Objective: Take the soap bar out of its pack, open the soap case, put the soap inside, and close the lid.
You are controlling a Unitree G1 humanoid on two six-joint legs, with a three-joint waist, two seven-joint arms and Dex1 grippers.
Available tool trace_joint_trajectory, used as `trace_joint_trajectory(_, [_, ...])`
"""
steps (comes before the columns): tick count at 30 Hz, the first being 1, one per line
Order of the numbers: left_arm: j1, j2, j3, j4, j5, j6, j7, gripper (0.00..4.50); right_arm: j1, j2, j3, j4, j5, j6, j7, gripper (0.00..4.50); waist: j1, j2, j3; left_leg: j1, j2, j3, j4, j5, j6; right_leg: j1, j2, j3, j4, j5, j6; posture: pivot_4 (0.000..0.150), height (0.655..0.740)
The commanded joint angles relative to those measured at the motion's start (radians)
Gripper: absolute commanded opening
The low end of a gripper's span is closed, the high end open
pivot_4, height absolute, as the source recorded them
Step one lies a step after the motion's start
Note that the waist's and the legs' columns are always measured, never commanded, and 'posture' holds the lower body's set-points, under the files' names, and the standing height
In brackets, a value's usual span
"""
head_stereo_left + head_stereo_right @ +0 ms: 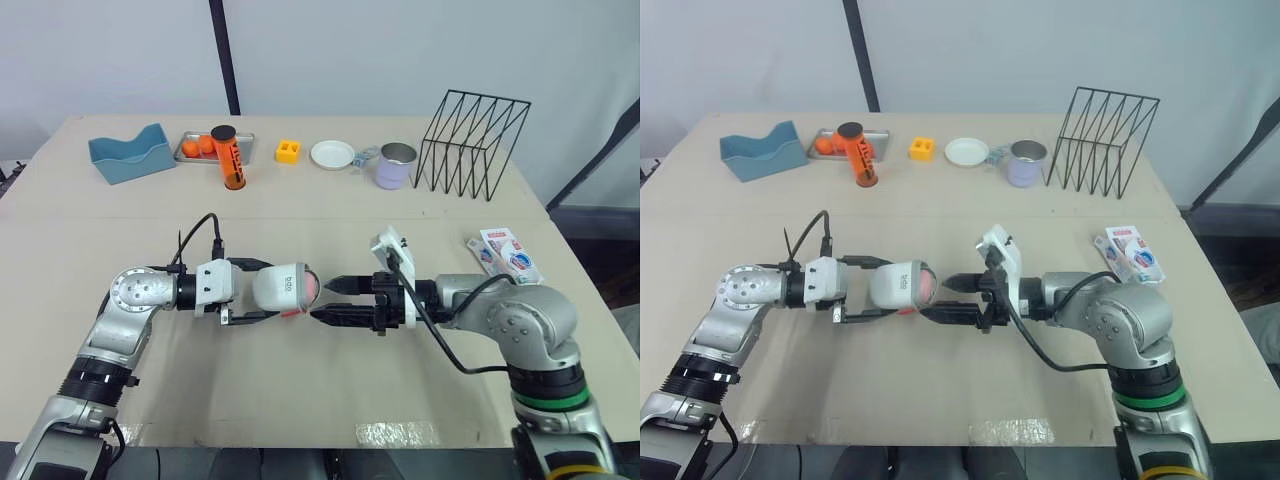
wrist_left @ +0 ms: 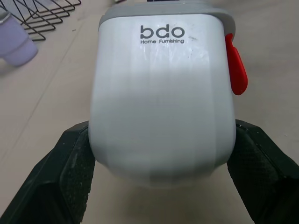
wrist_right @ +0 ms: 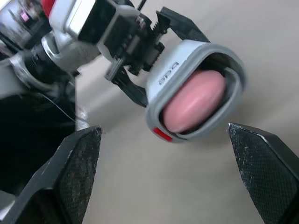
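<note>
At the centre of the head-camera frame, the left gripper (image 1: 265, 290) is clamping a white soap case (image 1: 285, 287) by its sides, one black finger (image 2: 70, 179) pressing each flank, and is holding it just above the beige table (image 1: 300, 215). The case is lying on its side with its open mouth facing the right of the frame, and the pink soap bar (image 3: 194, 100) is sitting inside, ringed by the grey rim. A red latch (image 2: 236, 70) is sticking out near that rim. The right gripper (image 1: 324, 300) is hovering just beside the mouth, its jaws spread apart and holding nothing, the tips close to the case. The soap pack (image 1: 508, 254) is lying flat at the right of the frame, close behind the right arm. Along the top of the table, a blue holder (image 1: 132, 155), an orange bottle (image 1: 228, 158), a yellow block (image 1: 288, 151), a white plate (image 1: 332, 154), a lavender mug (image 1: 396, 166) and a black wire rack (image 1: 470, 145) are standing in a row.
</note>
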Motion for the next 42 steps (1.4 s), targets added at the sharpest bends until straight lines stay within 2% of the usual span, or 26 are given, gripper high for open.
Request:
trace_joint_trajectory(1, [0.008,0.007,0.034,-0.021,-0.026,-0.032,0.010,3.53,-0.074,0.108,-0.151,0.093,0.132,0.196,-0.131,4.41,0.000,0.000,0.000,0.000,0.000,0.000,0.000,0.000,0.000,0.000,0.000,0.000,0.000,0.000,0.000,0.150,0.7371])
trace_joint_trajectory(5, [0.013,0.010,0.034,-0.024,-0.027,-0.035,0.004,3.53,-0.126,0.182,-0.214,0.175,0.131,0.300,-0.210,4.41,0.000,0.000,0.000,0.000,0.000,0.000,0.000,0.000,0.000,0.000,0.000,0.000,0.000,0.000,0.000,0.150,0.7371])
trace_joint_trajectory(8, [0.016,0.012,0.033,-0.031,-0.031,-0.031,0.001,3.53,-0.130,0.192,-0.189,0.193,0.113,0.333,-0.237,4.41,0.000,0.000,0.000,0.000,0.000,0.000,-0.001,0.000,0.000,0.000,0.000,0.000,0.000,0.000,0.000,0.150,0.7371])
trace_joint_trajectory(25, [0.035,0.017,0.030,-0.074,-0.037,0.009,-0.009,3.53,-0.133,0.277,-0.171,0.226,0.168,0.335,-0.382,4.41,0.000,0.000,0.000,0.000,0.000,0.000,-0.002,0.000,0.000,-0.001,0.000,0.000,0.000,0.000,0.000,0.150,0.7371])
trace_joint_trajectory(42, [0.036,0.014,0.026,-0.084,-0.030,0.022,-0.007,3.53,-0.133,0.299,-0.177,0.230,0.194,0.335,-0.415,4.41,0.000,0.000,0.000,-0.001,0.000,0.001,-0.002,0.000,0.000,-0.002,0.000,0.001,0.000,0.000,0.000,0.150,0.7371])
